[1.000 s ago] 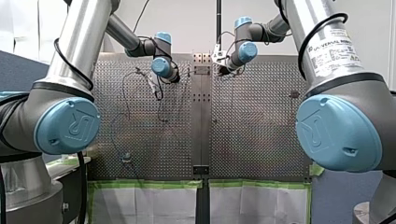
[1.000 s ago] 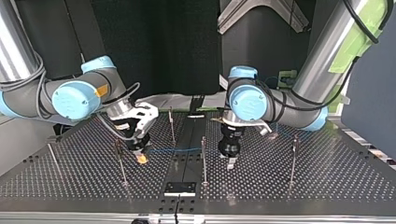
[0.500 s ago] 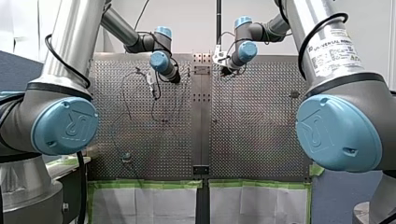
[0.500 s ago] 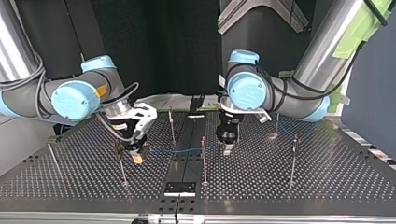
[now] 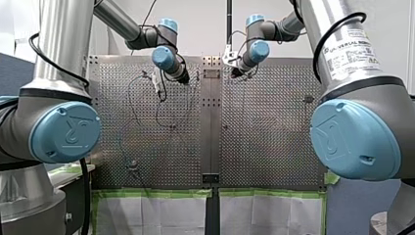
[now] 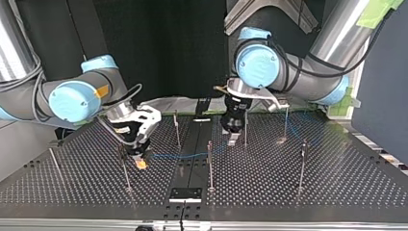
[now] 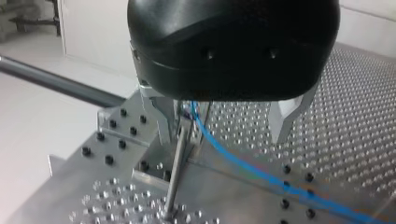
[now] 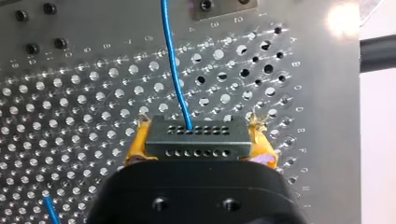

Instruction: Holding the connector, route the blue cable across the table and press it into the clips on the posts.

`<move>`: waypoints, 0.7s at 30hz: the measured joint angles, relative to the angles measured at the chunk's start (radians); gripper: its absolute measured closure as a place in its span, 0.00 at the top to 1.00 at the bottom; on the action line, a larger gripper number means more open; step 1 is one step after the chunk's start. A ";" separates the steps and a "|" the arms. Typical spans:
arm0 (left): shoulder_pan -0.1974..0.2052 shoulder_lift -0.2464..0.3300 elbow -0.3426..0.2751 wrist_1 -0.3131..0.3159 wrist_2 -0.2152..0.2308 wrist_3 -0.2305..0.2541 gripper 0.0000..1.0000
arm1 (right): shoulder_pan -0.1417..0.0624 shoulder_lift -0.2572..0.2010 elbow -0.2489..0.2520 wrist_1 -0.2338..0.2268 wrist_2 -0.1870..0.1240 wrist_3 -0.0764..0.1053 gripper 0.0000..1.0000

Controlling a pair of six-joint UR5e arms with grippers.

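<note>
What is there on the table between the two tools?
In the top view, the blue cable runs from my right tool towards my left tool, passing a thin upright post on the way.

Beyond our perforated tabletop (image 5: 274, 147) stands a pale wall (image 5: 200, 29); white sheets (image 5: 151, 215) edged in green tape (image 5: 151, 194) border its near side.
</note>
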 joint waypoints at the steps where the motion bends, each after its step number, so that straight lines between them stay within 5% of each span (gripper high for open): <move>1: -0.005 0.010 -0.006 -0.002 0.000 0.001 1.00 | -0.001 -0.003 0.000 0.002 0.000 0.000 0.00; 12: -0.088 0.084 -0.009 0.027 -0.048 0.013 1.00 | -0.003 -0.014 0.006 0.029 0.024 -0.006 0.00; 21: -0.173 0.036 0.047 0.015 -0.116 0.037 1.00 | -0.003 -0.024 0.015 0.032 0.027 -0.009 0.00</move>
